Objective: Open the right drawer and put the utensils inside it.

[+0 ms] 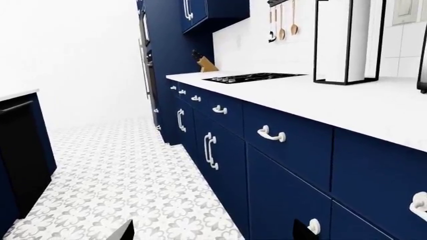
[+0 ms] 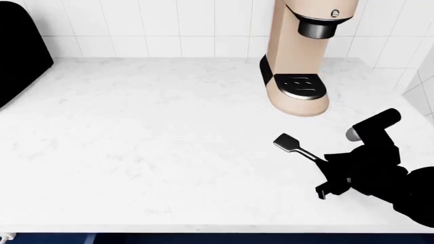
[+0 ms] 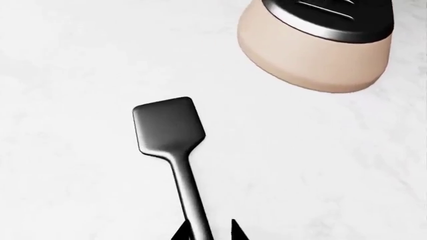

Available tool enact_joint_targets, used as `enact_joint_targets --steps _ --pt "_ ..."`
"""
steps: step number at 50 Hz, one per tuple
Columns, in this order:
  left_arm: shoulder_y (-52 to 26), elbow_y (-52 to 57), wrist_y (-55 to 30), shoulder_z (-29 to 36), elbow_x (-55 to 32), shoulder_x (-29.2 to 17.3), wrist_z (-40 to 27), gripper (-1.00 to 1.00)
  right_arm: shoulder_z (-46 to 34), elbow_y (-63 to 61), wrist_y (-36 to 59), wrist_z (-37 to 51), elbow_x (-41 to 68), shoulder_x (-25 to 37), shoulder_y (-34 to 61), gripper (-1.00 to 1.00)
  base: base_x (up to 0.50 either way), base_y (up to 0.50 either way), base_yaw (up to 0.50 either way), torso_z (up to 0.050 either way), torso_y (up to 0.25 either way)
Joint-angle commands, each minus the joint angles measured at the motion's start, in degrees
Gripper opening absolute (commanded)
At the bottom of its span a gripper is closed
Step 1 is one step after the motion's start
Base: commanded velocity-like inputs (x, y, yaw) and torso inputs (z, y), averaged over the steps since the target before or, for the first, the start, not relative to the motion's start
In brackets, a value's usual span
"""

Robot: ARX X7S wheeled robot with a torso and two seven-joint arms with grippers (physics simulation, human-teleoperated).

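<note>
One of the utensils, a slim all-black spatula (image 2: 293, 145) (image 3: 170, 127), rests on the white counter (image 2: 149, 152) in front of the coffee machine. My right gripper (image 2: 327, 175) (image 3: 207, 232) is closed in on its handle. One finger touches the handle, and a sliver of counter shows beside the other. My left gripper (image 1: 213, 232) hangs open low beside the cabinets with nothing between its fingers. Navy drawer fronts (image 1: 287, 142) with white handles run under the counter, the one in front of me open. I cannot tell which one is the right drawer.
A beige coffee machine (image 2: 298, 61) (image 3: 317, 45) stands just behind the spatula. A black appliance (image 2: 20, 51) sits at the counter's far left. Along the counter are a cooktop (image 1: 250, 77), a knife block (image 1: 203, 62) and a wire-framed holder (image 1: 343, 42). A dark unit (image 1: 20, 150) faces the cabinets across the patterned floor.
</note>
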Motion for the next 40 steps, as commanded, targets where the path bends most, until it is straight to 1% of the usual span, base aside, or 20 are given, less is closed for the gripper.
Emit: enact_joint_targets --steps 1,7,9,11,13,17,22,25,28,34,38,40 --pt "0.0 -0.7 0.8 0.0 0.2 0.0 0.0 1.0 -8.0 -0.6 2.9 -2.0 4.6 -2.6 -7.9 -1.0 0.0 0.0 0.0 -0.011 0.0" --pt "-0.3 -1.1 1.6 0.1 0.3 0.3 0.1 1.0 -8.0 -9.7 4.8 -1.9 7.1 -0.2 -7.3 -1.0 0.0 0.0 0.0 -0.002 0.0" --pt "-0.2 -1.3 1.7 0.0 0.3 0.3 0.1 1.0 -7.9 -10.5 5.0 -1.9 7.7 0.0 -7.2 -1.0 0.0 0.0 0.0 0.0 0.0" --pt "-0.2 -1.4 1.8 0.0 0.3 0.2 0.0 1.0 -7.7 -16.0 6.3 -2.9 10.4 1.1 -6.5 -1.0 0.0 0.0 0.0 -0.005 0.0" --pt "-0.1 -1.7 2.0 -0.1 0.3 0.2 0.1 1.0 -7.6 -18.1 6.8 -2.6 11.5 1.3 -6.2 -1.0 0.0 0.0 0.0 0.0 0.0" --pt "-0.2 -2.1 2.5 -0.1 0.5 0.3 0.0 1.0 -7.6 -19.8 7.9 -1.5 12.9 1.0 -5.4 -1.0 0.0 0.0 0.0 0.0 0.0" --pt "-0.3 -2.5 3.0 -0.1 0.7 0.3 0.0 1.0 -6.8 -19.8 6.8 -1.2 13.4 1.1 -5.4 -1.0 0.0 0.0 0.0 -0.002 0.0" --pt "-0.2 -2.4 2.7 -0.1 0.7 0.2 0.0 1.0 -5.9 -21.0 5.7 0.4 13.2 1.8 -5.4 -1.0 0.0 0.0 0.0 0.0 0.0" --pt "-0.2 -2.3 2.5 -0.1 0.8 0.1 0.0 1.0 -4.4 -23.8 5.4 1.4 15.4 3.5 -4.4 -1.0 0.0 0.0 0.0 0.0 0.0" --pt "-0.3 -3.2 3.1 0.0 1.0 0.2 0.0 1.0 -2.2 -30.3 7.0 4.9 19.8 5.9 -0.8 -1.0 0.0 0.0 0.0 -0.002 0.0" --pt "-0.1 -4.1 3.8 0.0 1.1 0.1 -0.1 1.0 -1.7 -36.0 8.7 7.8 22.0 6.4 1.3 -1.0 0.0 0.0 0.0 0.0 0.0" --pt "0.1 -4.5 4.1 -0.1 1.3 0.0 -0.2 1.0 -1.0 -37.9 10.6 9.8 25.7 6.5 4.6 -1.0 0.0 0.0 0.0 0.0 0.0"
